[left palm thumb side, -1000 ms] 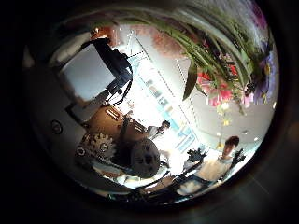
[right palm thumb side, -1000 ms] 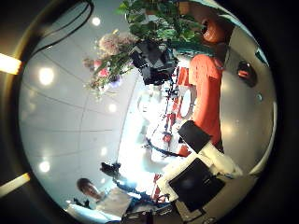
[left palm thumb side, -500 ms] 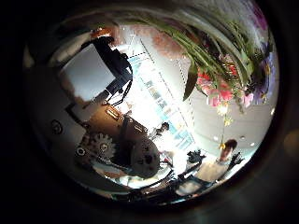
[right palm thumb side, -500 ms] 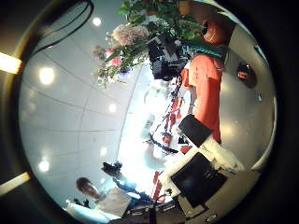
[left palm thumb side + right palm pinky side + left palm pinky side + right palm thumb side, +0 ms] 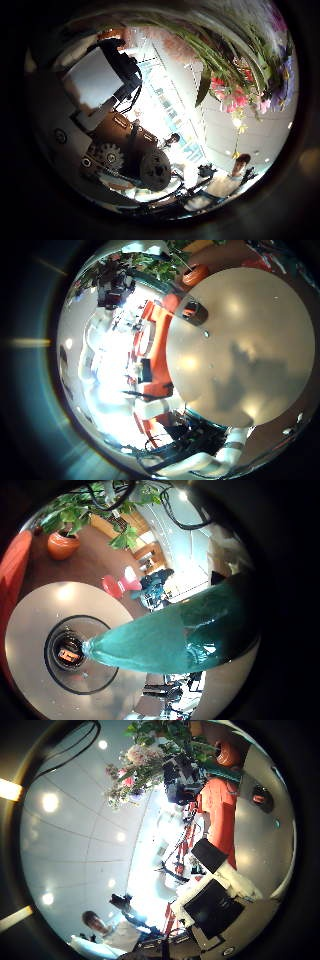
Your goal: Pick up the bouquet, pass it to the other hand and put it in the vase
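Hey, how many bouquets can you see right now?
1. The bouquet is up in the air, held by the left hand across from the right palm; its blooms also show close to the left palm. Another could be hidden outside these views.

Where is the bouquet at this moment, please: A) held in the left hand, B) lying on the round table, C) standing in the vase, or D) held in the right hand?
A: the right palm's view shows the bouquet held aloft by the left hand, and its wrapped stem fills the left palm's view.
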Robot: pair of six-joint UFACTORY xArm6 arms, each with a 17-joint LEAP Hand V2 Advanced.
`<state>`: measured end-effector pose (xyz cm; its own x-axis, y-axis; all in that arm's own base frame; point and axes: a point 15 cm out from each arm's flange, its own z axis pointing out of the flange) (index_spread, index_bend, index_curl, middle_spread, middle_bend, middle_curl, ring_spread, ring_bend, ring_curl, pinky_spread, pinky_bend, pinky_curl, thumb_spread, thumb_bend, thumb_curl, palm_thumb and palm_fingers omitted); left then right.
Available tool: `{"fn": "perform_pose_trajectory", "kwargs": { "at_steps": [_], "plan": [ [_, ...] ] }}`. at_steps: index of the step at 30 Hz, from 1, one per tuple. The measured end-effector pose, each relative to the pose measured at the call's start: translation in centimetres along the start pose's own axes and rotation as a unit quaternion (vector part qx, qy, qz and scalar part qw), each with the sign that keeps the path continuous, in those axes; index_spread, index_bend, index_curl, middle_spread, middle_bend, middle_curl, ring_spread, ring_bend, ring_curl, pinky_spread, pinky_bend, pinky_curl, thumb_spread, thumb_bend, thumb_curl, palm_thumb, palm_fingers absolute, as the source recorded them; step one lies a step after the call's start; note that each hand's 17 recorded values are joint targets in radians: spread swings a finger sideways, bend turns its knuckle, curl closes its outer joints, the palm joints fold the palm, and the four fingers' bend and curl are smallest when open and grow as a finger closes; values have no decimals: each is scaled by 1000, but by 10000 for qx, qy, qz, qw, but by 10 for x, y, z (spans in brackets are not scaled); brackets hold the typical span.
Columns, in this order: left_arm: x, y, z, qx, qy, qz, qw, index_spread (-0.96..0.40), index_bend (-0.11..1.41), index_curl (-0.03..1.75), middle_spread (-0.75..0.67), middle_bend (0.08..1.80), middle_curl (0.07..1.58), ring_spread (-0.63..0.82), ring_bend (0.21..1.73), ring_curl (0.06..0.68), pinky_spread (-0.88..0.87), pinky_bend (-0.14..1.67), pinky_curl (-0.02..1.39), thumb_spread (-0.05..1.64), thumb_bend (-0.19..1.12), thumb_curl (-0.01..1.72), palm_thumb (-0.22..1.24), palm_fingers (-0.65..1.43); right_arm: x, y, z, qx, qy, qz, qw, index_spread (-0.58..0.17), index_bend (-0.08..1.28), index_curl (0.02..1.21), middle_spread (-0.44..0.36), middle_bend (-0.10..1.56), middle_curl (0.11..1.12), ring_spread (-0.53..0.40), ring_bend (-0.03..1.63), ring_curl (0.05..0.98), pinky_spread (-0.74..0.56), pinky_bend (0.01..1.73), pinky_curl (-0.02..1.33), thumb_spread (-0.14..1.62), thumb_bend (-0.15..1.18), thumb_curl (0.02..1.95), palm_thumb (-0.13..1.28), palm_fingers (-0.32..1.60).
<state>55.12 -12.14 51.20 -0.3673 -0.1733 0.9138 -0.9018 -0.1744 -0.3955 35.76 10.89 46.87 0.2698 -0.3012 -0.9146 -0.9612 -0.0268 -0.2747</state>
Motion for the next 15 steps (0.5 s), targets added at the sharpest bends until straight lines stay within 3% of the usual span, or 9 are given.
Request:
{"fn": "perform_pose_trajectory", "kwargs": {
  "at_steps": [15],
  "plan": [
    [4,1,1,-12,15,-51,10000,-757,461,1377,-477,1168,880,-412,1430,508,-745,926,1173,984,-19,784,895,1099,1,0,-2,21,3,-34,10000,-336,178,329,22,190,339,121,522,233,473,593,299,983,-22,577,797,245]
  ]
}}
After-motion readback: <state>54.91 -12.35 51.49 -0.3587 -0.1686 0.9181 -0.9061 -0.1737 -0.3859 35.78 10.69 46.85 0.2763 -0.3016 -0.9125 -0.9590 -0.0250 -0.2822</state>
